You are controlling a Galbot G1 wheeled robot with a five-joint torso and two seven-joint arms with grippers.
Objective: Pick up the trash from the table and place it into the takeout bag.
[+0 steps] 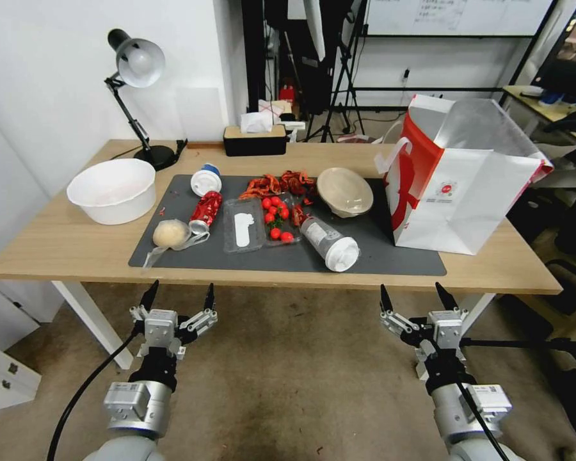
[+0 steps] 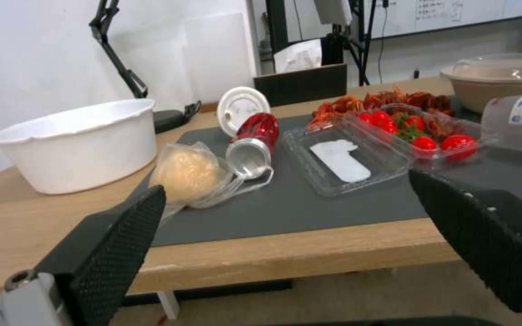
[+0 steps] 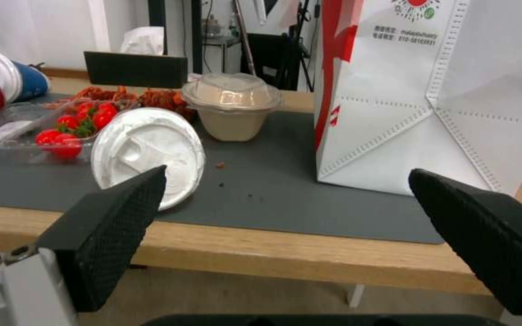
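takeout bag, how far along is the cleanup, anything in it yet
Nothing looks done: no trash can be seen in the takeout bag, though its inside is mostly hidden. Nothing is in hand; the left hand and right hand hang open before the table. Still on the mat: paper bowl, clear cup, red can, wrapped lump, blue cup.

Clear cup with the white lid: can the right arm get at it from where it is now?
Probably yes. The clear cup lies on its side near the table's front edge, lid toward the open right gripper, which hangs in front of that edge. Nothing stands between them.
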